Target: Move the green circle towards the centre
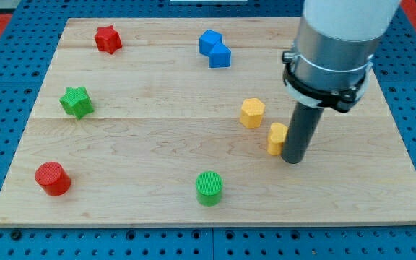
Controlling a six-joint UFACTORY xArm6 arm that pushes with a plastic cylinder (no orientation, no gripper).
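1. The board (193, 137) is pale wood with visible grain, made of planks joined along faint horizontal seams, and it lies on a blue perforated surface (6, 238).
2. The green circle (209, 188) is a short ridged cylinder standing near the board's bottom edge, slightly right of the middle, below the board's centre and with open wood all around it.
3. My tip (293, 160) is the lower end of a smooth dark rod hanging from a grey metal cylinder with a black clamp ring; it rests on the wood to the view's right of the green circle and well apart from it.
4. There is no hand or claw on this arm, only the rod, so nothing is gripped.
5. A yellow block (276, 138), partly hidden by the rod, touches or nearly touches the rod's left side.
6. A yellow hexagon (252, 113) sits just up and left of that block.
7. A blue cube and a blue triangle lie close together near the top edge.
8. A red star (108, 38) sits at the top left, a green star (76, 101) at the left, and a red cylinder (53, 178) at the bottom left.
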